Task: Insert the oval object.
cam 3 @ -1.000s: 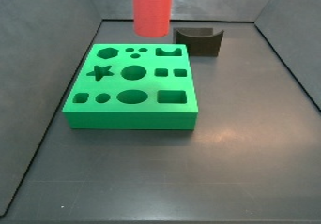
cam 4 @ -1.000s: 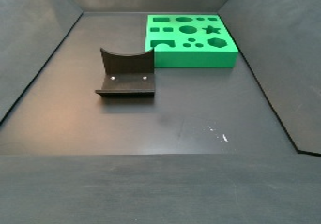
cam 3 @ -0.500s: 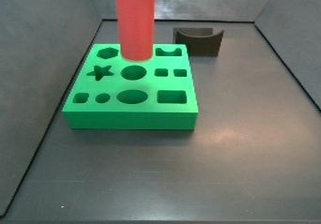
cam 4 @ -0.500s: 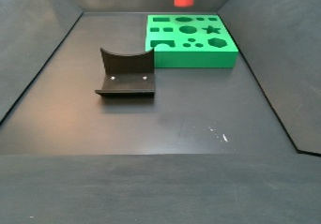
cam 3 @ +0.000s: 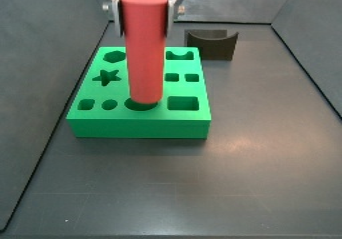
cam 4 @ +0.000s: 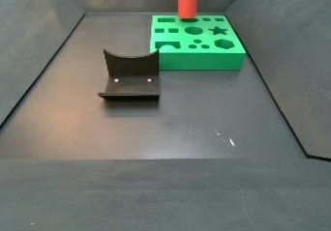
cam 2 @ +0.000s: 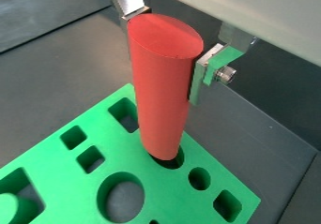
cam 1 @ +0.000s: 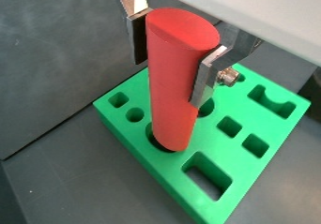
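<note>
Gripper (cam 1: 175,48): I see my jaws clamped on the oval object (cam 1: 175,82).
Peg: upright between the fingers, lower end just above the green block's (cam 3: 140,121) oval hole.

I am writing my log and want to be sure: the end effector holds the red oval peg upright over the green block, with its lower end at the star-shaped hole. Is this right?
Not quite. The end effector does hold the red oval peg upright over the green block, but its lower end is at the oval hole in the front row, not the star-shaped hole; a side view shows this.
</note>
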